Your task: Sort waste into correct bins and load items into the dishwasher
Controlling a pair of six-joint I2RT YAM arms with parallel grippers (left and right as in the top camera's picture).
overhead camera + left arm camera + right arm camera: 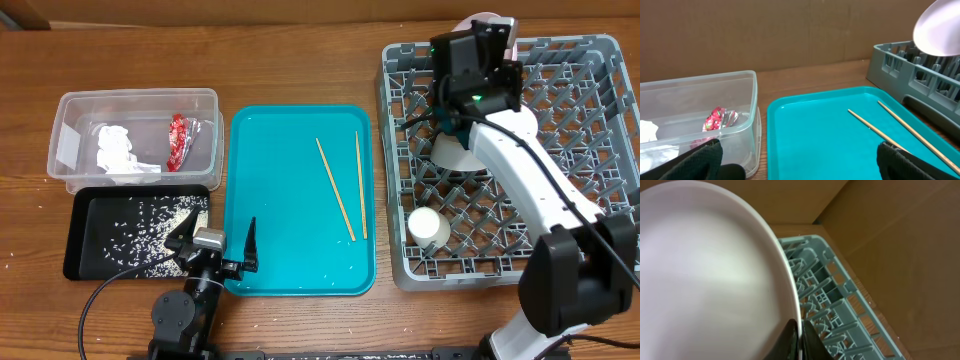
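While the right tool point(799, 337) pinches the plate point(705, 280) on edge, the left tool point(800, 161) gapes toward the chopsticks point(335, 190).

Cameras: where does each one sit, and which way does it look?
Overhead: above the table, looking straight down; left arm and right arm show.
Left wrist: low, facing across the teal tray to the back wall; open left pincer at bottom corners.
Right wrist: above the rack, looking along the plate; right pincer clamps its rim.
Shared: chopsticks, overhead and left wrist.
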